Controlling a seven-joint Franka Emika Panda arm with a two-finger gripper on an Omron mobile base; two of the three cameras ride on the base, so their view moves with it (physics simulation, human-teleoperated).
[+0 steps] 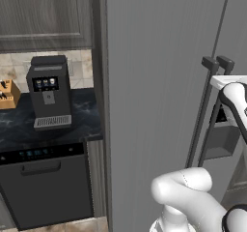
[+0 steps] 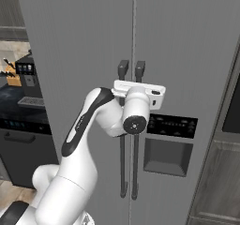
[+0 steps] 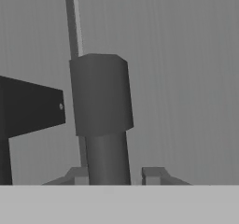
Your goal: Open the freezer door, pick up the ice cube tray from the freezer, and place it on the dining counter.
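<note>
- Up close, the gripper [image 3: 112, 174] sat at the top end of the freezer door's handle [image 3: 103, 120], one finger tip [image 3: 77, 174] on each side of the dark bar.
- Left tip touched the bar's edge; right tip stood just apart from it, so whether the grip had fully closed could not be told.
- Freezer door [image 2: 187, 55] was shut, its edge flush against the plain grey door [image 2: 79, 41] along the thin centre seam.
- Dispenser niche [image 2: 168, 156] lay below and to the right of the hand, near the handle's lower run.
- Second handle [image 2: 123, 125] ran just beside the gripped one, leaving only a narrow gap between the two bars.
- Left of the fridge, a coffee machine [image 1: 48, 93] stood on a dark worktop [image 1: 19, 124], well apart from the arm.
</note>
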